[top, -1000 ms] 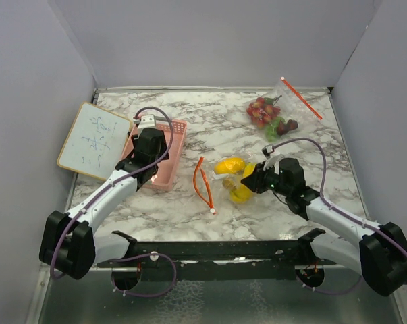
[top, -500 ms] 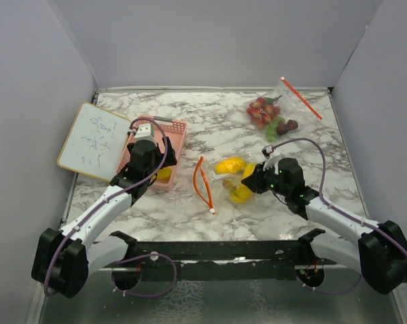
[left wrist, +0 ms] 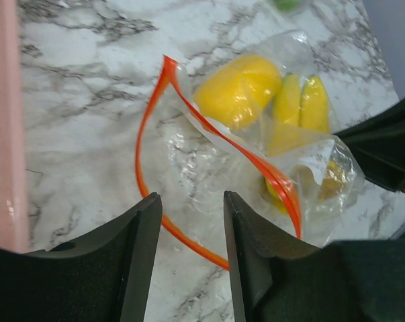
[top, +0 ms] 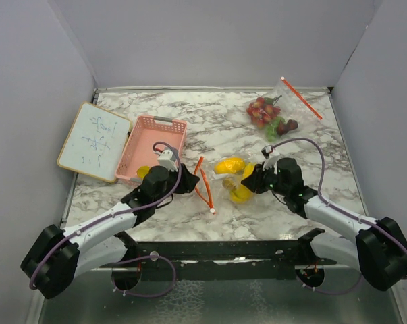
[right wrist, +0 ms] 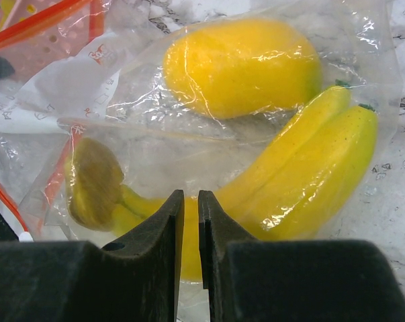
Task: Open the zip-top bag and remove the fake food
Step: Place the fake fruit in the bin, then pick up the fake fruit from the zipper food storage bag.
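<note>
The yellow fake food lies in the bag at centre frame of the top view. Just right of it we see the right gripper clenched on the bag's film. Left of it, the left gripper hangs parted over the orange zip, gripping nothing.

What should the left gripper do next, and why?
Probably ease the left gripper forward into the open zip-top bag toward the toy lemon: its jaws stand apart just outside the orange zip, and the right gripper pins the far end.

White arms, black joints, purple cables
</note>
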`<state>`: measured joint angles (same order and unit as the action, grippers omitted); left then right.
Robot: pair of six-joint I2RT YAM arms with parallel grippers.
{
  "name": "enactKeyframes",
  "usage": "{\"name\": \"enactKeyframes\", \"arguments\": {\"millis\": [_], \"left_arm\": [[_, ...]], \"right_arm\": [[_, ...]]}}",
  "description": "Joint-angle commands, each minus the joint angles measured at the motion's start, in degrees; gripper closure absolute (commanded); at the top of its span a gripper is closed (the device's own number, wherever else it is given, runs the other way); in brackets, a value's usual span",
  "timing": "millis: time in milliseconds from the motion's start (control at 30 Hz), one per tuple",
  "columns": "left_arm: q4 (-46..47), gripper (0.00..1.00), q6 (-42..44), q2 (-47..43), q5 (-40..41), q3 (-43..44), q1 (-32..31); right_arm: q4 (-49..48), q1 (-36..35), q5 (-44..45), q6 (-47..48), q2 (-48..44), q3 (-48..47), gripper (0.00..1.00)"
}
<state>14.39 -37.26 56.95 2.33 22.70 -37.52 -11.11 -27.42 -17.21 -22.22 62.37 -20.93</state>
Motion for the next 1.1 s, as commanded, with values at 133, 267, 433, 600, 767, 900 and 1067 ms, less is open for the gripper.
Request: {"name": "enactKeyframes", "arguments": {"millis": [133, 267, 433, 600, 767, 900, 1067], "left_arm": [[10.9, 0.57, -5.0, 7.9, 3.2, -1.9, -7.2], [15.1, 0.57, -4.9, 14.7, 2.9, -0.4, -7.8], [20.1, 0.57, -5.3, 22.5, 2.9, 2.3, -7.9], [23.7, 0.53, -7.5, 28.8, 2.2, 5.9, -7.9], [26.1, 0.48, -12.0, 33.5, 3.7, 8.1, -8.0], [27.0, 0.48, -13.6, 35.8, 5.6, 9.5, -8.1], [28.2, 0.47, -16.2, 38.4, 7.4, 10.9, -8.1]], "right_arm": [[-1.1, -0.1, 1.5, -0.7, -1.2, -0.8, 0.84], [0.3, -0.1, 2.0, -1.4, -2.8, -1.3, 0.85], [0.5, -0.1, 1.8, -1.9, -3.8, -0.7, 0.85], [0.3, -0.1, 1.7, -1.9, -3.7, -0.1, 0.85], [0.3, -0.1, 1.8, -1.7, -3.6, 0.0, 0.85], [0.0, 0.0, 1.7, -1.6, -3.2, 0.1, 0.85], [-0.3, -0.1, 1.5, -1.6, -2.6, 0.3, 0.85]]}}
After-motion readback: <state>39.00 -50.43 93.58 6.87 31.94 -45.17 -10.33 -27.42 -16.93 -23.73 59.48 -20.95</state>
